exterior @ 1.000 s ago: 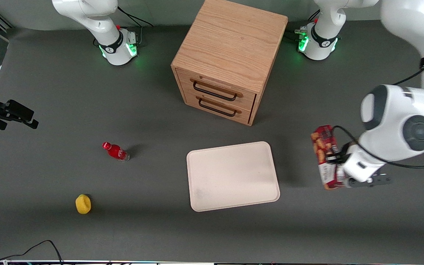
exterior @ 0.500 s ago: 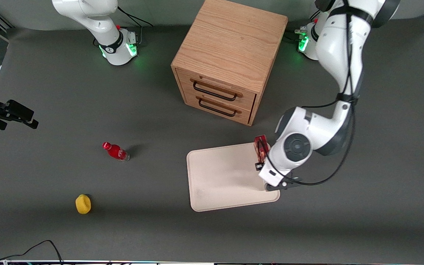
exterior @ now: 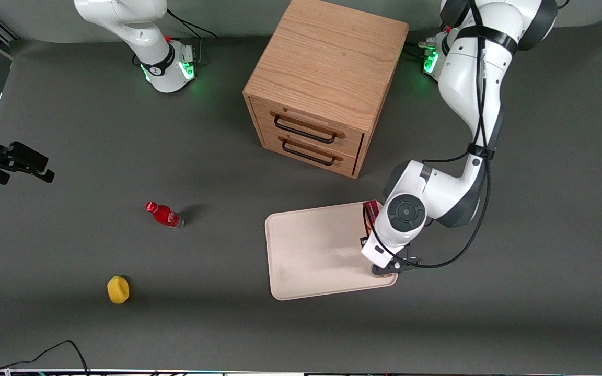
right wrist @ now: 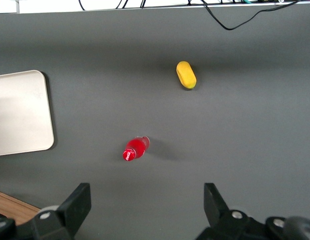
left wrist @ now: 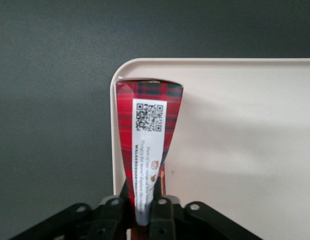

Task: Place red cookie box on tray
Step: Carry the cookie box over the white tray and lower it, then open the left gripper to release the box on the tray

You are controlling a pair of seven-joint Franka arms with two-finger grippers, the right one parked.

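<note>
My left gripper (left wrist: 144, 200) is shut on the red cookie box (left wrist: 147, 145), a narrow dark-red tartan carton with a white label and QR code. The box stands on its narrow side over the cream-white tray (left wrist: 245, 150), along the tray's rim at the working arm's end. In the front view only a sliver of the red cookie box (exterior: 369, 211) shows beside the wrist, and the gripper (exterior: 379, 250) itself is covered by the arm. The tray (exterior: 316, 250) lies in front of the wooden drawer cabinet. Whether the box rests on the tray or hangs just above it, I cannot tell.
A wooden drawer cabinet (exterior: 327, 83) with two handles stands farther from the front camera than the tray. A small red bottle (exterior: 164, 214) and a yellow lemon-like object (exterior: 118, 289) lie toward the parked arm's end of the table.
The arm has carried the red cookie box from beside the tray to over the tray's edge, and it has sunk much lower. The gripper stays shut on the box.
</note>
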